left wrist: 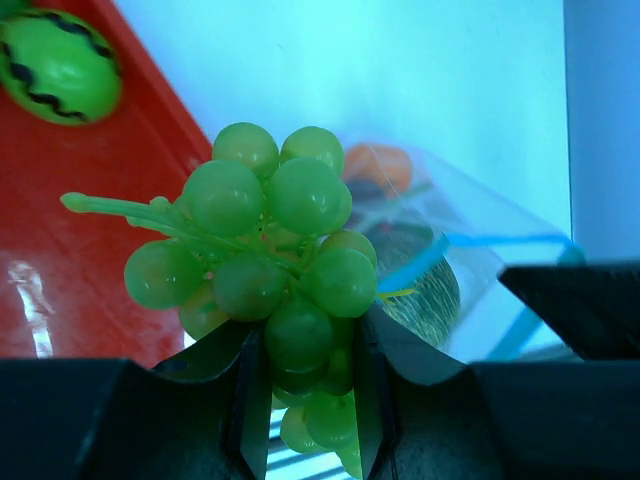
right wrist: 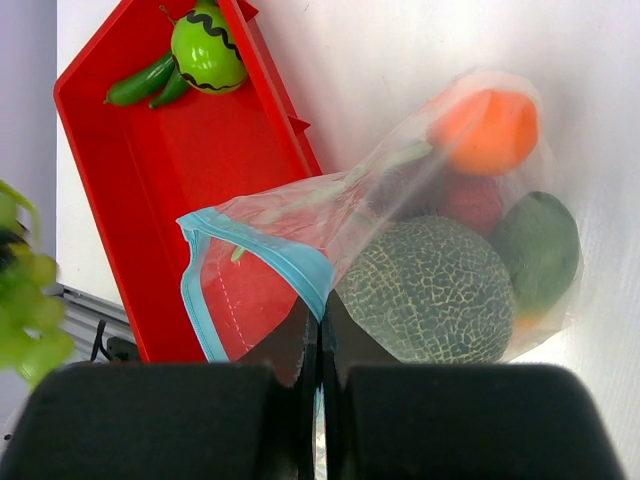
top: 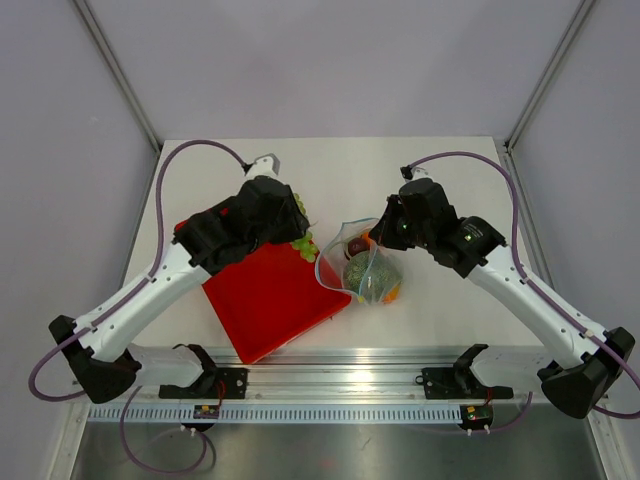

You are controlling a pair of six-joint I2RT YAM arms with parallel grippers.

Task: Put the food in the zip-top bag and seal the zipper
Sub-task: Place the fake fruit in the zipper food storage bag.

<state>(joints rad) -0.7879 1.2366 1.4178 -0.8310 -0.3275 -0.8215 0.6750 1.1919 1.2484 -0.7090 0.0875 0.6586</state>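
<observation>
left gripper [left wrist: 305, 400] clamped on lower part of green grape bunch [left wrist: 270, 240], stem pointing left; bunch at right edge of red tray [top: 270, 300], just beside zip-top bag [right wrist: 400, 190]; right gripper [right wrist: 320, 345] fingers together, pinching bag rim at light blue zipper [right wrist: 270, 250], mouth gaping toward tray; bag on table right of tray, holding netted melon [right wrist: 430, 290], orange [right wrist: 485, 130], mango [right wrist: 540, 250], red fruit [right wrist: 470, 205]; cucumber [right wrist: 140, 82] and green round toy with black zigzag [right wrist: 205, 50] touching in tray corner
</observation>
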